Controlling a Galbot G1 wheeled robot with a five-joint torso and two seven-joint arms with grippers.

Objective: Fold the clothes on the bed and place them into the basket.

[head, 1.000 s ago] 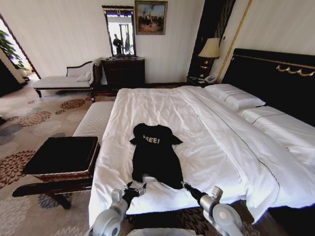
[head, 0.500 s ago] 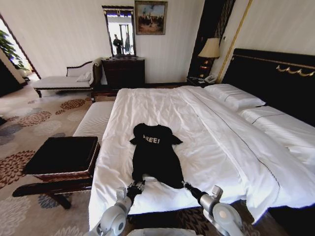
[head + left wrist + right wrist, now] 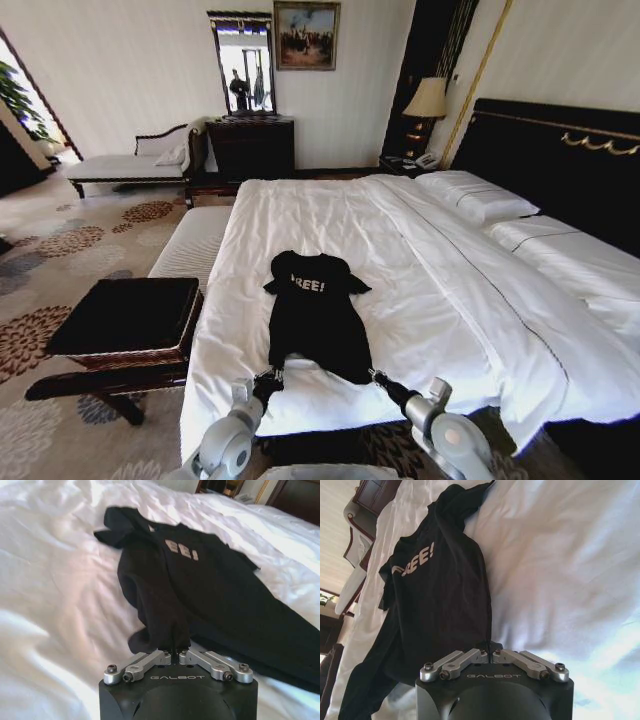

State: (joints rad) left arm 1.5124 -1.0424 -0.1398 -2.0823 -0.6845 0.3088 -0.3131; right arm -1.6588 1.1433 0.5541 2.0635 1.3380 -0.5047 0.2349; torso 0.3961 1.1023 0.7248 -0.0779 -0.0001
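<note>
— Basket (image 3: 125, 318) first, on the floor just off the bed's left edge, flat black top. Then?

— Left gripper (image 3: 268, 378) at the near left corner of the black T-shirt (image 3: 315, 315), fingers drawn together with a bunch of hem pinched between them. The shirt lies face up on the white duvet of the bed (image 3: 420, 290), near the foot, collar toward the far end.

— And the right gripper (image 3: 377, 377)?

— Closed on the near right hem corner the same way.

— How will it handle?

— I judge it light, limp and easily wrinkled. The hem corners look like sound holds; it'll sag between them, and may drag over the duvet.
</note>
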